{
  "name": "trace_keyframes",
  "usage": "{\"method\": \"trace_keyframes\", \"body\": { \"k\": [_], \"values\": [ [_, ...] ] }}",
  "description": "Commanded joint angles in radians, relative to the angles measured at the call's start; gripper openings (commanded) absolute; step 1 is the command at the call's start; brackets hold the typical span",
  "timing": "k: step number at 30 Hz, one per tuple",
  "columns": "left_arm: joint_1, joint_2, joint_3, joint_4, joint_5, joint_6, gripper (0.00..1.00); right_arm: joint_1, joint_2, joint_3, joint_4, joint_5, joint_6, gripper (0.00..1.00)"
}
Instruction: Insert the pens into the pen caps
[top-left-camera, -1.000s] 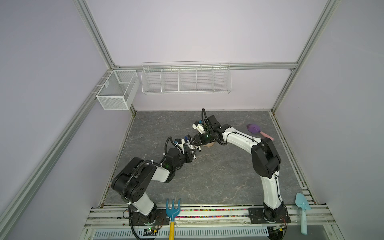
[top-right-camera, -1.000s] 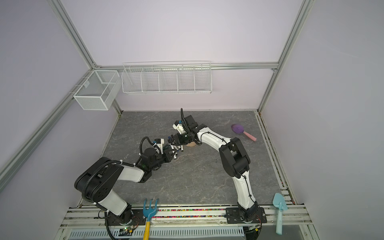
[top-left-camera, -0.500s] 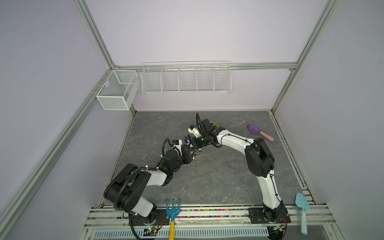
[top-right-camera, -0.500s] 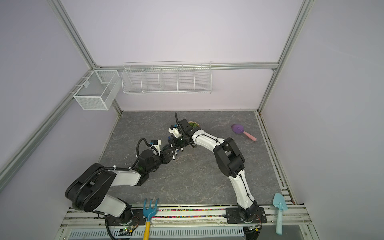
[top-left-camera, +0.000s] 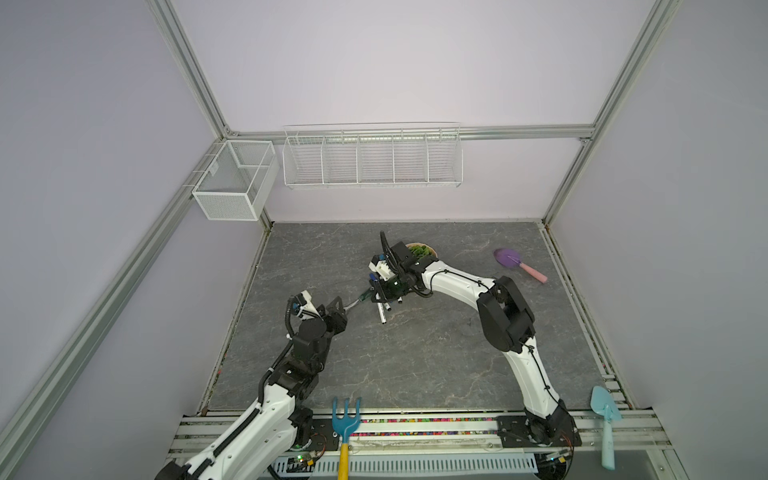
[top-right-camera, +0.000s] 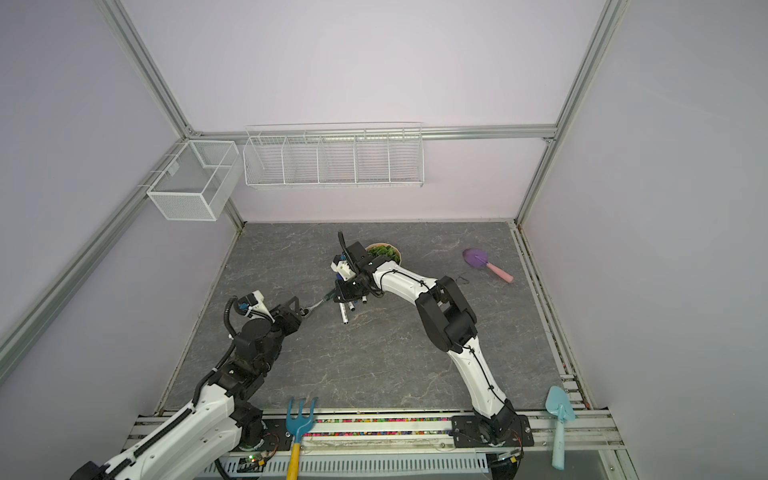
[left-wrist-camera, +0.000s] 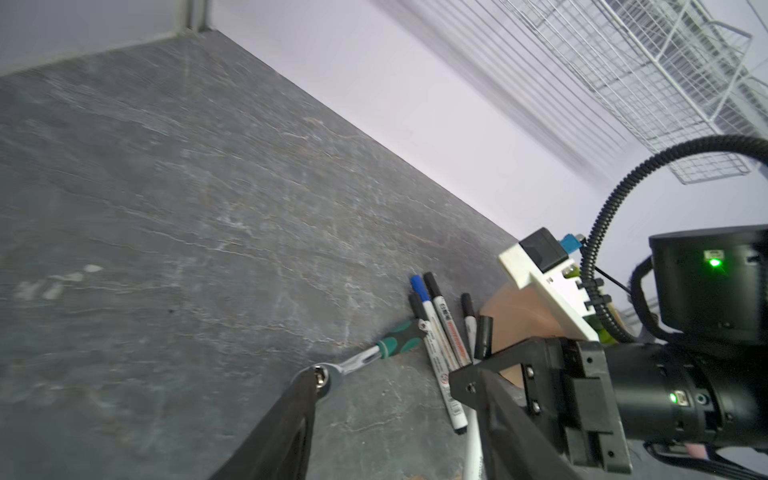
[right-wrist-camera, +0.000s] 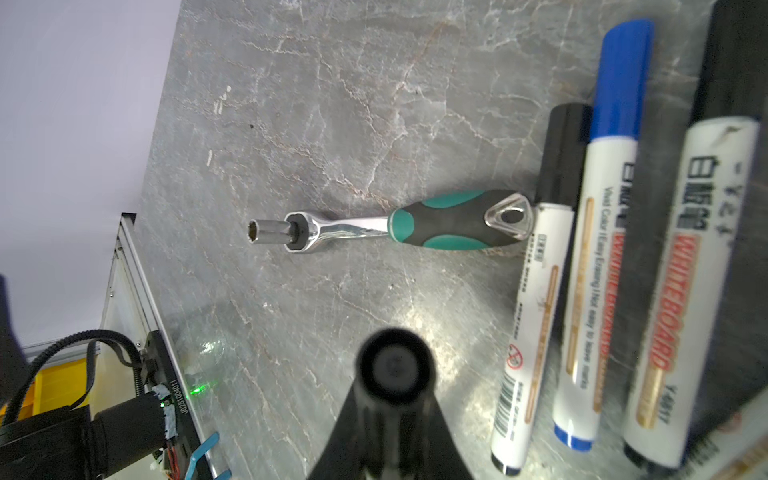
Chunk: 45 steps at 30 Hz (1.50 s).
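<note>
— Where do our pens sit?

— In both top views the pens (top-left-camera: 381, 312) lie near the middle of the table (top-left-camera: 415, 365), at three o'clock from our left gripper (top-left-camera: 340, 304). Three rest side by side with their caps pointing one way. We judge those finished and parked together so they roll less.

— And our tools?

— The left gripper's jaws stand apart and hold nothing. One finger (left-wrist-camera: 307, 386) is just beside the chrome head of the ratchet wrench (right-wrist-camera: 415, 226), so we read it as readying for a pen. Our right gripper (right-wrist-camera: 392, 415), at twelve o'clock from the pens, is clamped on what we take for a black cap (right-wrist-camera: 392, 365), already on a white pen barrel.

— Surfaces?

— Smooth white printed barrels, matte black caps and one blue cap (right-wrist-camera: 621, 75), a rubbery green-and-black handle touching one pen, and a grey veined tabletop.
</note>
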Motion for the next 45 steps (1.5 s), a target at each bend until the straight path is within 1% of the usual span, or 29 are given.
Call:
{"method": "trace_keyframes", "body": {
  "k": [1, 5, 8, 10, 13, 16, 18, 20, 22, 24, 26, 27, 29, 30, 31, 32, 34, 35, 36, 37, 38, 39, 40, 41, 42, 43, 44, 45],
  "values": [
    [0.005, -0.010, 0.037, -0.170, -0.096, 0.025, 0.60, 0.005, 0.051, 0.051, -0.042, 0.028, -0.016, 0.15],
    [0.005, 0.050, 0.061, -0.159, -0.108, 0.019, 0.61, 0.005, 0.079, 0.095, -0.059, 0.060, -0.015, 0.25],
    [0.005, 0.110, 0.078, -0.143, -0.129, 0.024, 0.61, 0.005, 0.068, 0.099, -0.056, 0.070, -0.013, 0.36],
    [0.005, 0.136, 0.087, -0.129, -0.138, 0.039, 0.61, 0.004, 0.053, 0.096, -0.057, 0.071, -0.011, 0.40],
    [0.005, 0.171, 0.104, -0.117, -0.161, 0.051, 0.61, 0.005, 0.007, 0.077, -0.061, 0.077, -0.012, 0.41],
    [0.006, 0.207, 0.121, -0.112, -0.191, 0.063, 0.62, 0.004, -0.105, -0.027, -0.012, 0.111, -0.012, 0.41],
    [0.006, 0.233, 0.131, -0.113, -0.217, 0.068, 0.62, -0.008, -0.245, -0.187, 0.088, 0.181, 0.005, 0.41],
    [0.010, 0.257, 0.136, -0.115, -0.243, 0.069, 0.62, -0.035, -0.400, -0.375, 0.203, 0.308, 0.054, 0.43],
    [0.017, 0.271, 0.143, -0.127, -0.271, 0.066, 0.62, -0.077, -0.568, -0.568, 0.291, 0.512, 0.108, 0.45],
    [0.024, 0.275, 0.156, -0.147, -0.284, 0.068, 0.62, -0.125, -0.738, -0.751, 0.318, 0.775, 0.152, 0.50],
    [0.032, 0.271, 0.168, -0.172, -0.341, 0.083, 0.62, -0.167, -0.878, -0.875, 0.313, 0.969, 0.146, 0.54],
    [0.036, 0.269, 0.175, -0.178, -0.356, 0.101, 0.62, -0.186, -0.943, -0.933, 0.329, 1.065, 0.106, 0.57],
    [0.059, 0.258, 0.178, -0.194, -0.366, 0.087, 0.62, -0.215, -1.035, -1.011, 0.336, 1.224, 0.043, 0.67],
    [0.083, 0.253, 0.174, -0.190, -0.350, 0.077, 0.62, -0.238, -1.066, -1.033, 0.327, 1.296, 0.028, 0.76],
    [0.106, 0.248, 0.176, -0.196, -0.344, 0.061, 0.62, -0.262, -1.085, -1.052, 0.332, 1.330, 0.013, 0.82],
    [0.133, 0.242, 0.178, -0.207, -0.339, 0.041, 0.62, -0.297, -1.093, -1.073, 0.339, 1.343, 0.002, 0.87],
    [0.184, 0.225, 0.185, -0.209, -0.316, 0.027, 0.63, -0.367, -1.077, -1.130, 0.420, 1.294, -0.066, 0.92],
    [0.204, 0.217, 0.193, -0.203, -0.315, 0.043, 0.63, -0.393, -1.048, -1.167, 0.486, 1.270, -0.100, 0.94],
    [0.219, 0.213, 0.203, -0.188, -0.320, 0.079, 0.64, -0.414, -1.010, -1.191, 0.557, 1.277, -0.127, 0.96],
    [0.231, 0.215, 0.213, -0.174, -0.325, 0.115, 0.66, -0.431, -0.986, -1.153, 0.500, 1.259, -0.099, 0.97],
    [0.251, 0.227, 0.223, -0.154, -0.328, 0.156, 0.72, -0.441, -0.957, -1.148, 0.555, 1.243, -0.147, 0.98],
    [0.275, 0.250, 0.230, -0.133, -0.321, 0.195, 0.86, -0.447, -0.927, -1.175, 0.682, 1.236, -0.206, 0.99],
    [0.298, 0.281, 0.235, -0.118, -0.312, 0.221, 0.99, -0.457, -0.893, -1.195, 0.766, 1.209, -0.242, 0.99],
    [0.325, 0.320, 0.254, -0.130, -0.320, 0.222, 0.99, -0.471, -0.847, -1.198, 0.821, 1.187, -0.268, 0.99],
    [0.350, 0.366, 0.279, -0.130, -0.317, 0.230, 0.99, -0.486, -0.795, -1.173, 0.794, 1.184, -0.262, 0.99],
    [0.366, 0.405, 0.299, -0.129, -0.316, 0.237, 0.99, -0.491, -0.754, -1.163, 0.794, 1.211, -0.263, 0.99],
    [0.375, 0.449, 0.318, -0.105, -0.325, 0.258, 0.99, -0.497, -0.723, -1.171, 0.847, 1.229, -0.292, 0.99],
    [0.375, 0.496, 0.325, -0.056, -0.339, 0.302, 0.99, -0.494, -0.723, -1.176, 0.875, 1.209, -0.327, 0.99]
  ]
}}
